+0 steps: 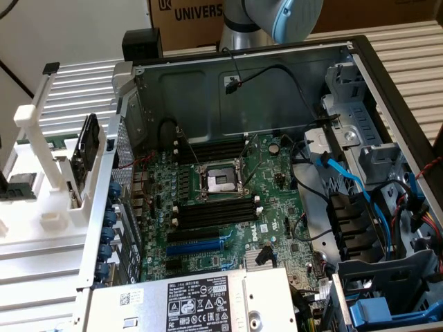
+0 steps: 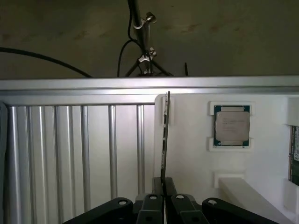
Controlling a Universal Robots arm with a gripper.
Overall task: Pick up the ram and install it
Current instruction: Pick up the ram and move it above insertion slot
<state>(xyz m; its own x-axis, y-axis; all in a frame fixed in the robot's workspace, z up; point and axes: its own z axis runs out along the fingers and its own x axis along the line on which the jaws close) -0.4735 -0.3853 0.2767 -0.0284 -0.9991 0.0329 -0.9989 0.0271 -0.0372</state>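
Gripper [image 2: 164,185] clamped on the ram [image 2: 165,135], at the white holder [image 2: 196,154].
Wrist view: ram seen edge-on as a thin dark line, so chips and label unreadable; its near end is hidden between the fingers [image 2: 157,187], which press it from both sides with no gap showing; far end sits by a notch in the holder's edge, contact there unclear; gripper body cut off by the frame; silver processor chip [image 2: 231,127] lies flat in its own pocket, apart from the ram; another green board [image 2: 295,158] cropped at the frame edge; ribbed aluminium table [image 2: 70,154] beside the holder; tripod [image 2: 145,46] on a dim floor beyond. Exterior view: arm [image 1: 277,17] cropped at the top; open case [image 1: 249,90], motherboard [image 1: 208,200] with long black slots [image 1: 214,216]; cardboard box [image 1: 187,12] behind.
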